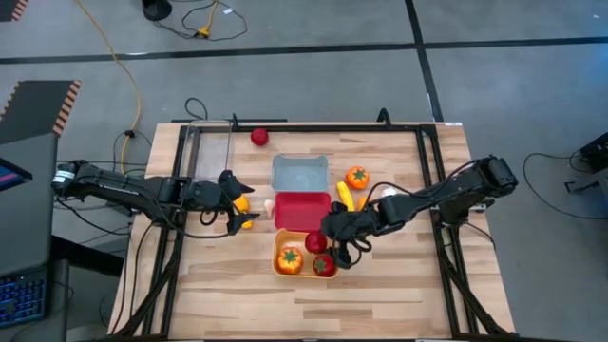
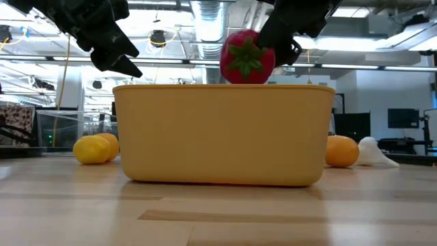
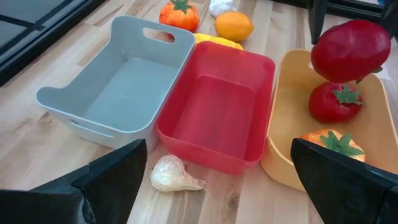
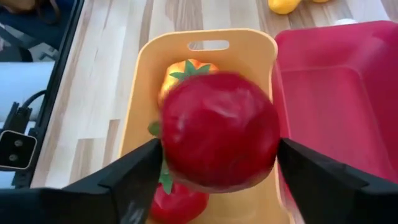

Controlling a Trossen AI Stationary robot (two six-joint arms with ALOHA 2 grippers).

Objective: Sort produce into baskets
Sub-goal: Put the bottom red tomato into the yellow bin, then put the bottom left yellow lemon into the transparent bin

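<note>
Tomato (image 4: 219, 129) hangs right over the orange tub (image 4: 142, 81), between the fingers of the right gripper (image 1: 334, 233), which look spread and barely touching it. Straight below sit 2 more pieces. The left gripper (image 1: 231, 201) waits wide open beside the red tub (image 1: 302, 209).

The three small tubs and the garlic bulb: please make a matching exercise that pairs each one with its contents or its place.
Things:
1. orange tub
2. red tub
3. blue-grey tub
4. garlic bulb

States:
a. on the table, by the red tub
b. empty, the middle tub
c. holds a red tomato and an orange fruit
d. empty, at the row's end

Pairs: 1-c, 2-b, 3-d, 4-a
</note>
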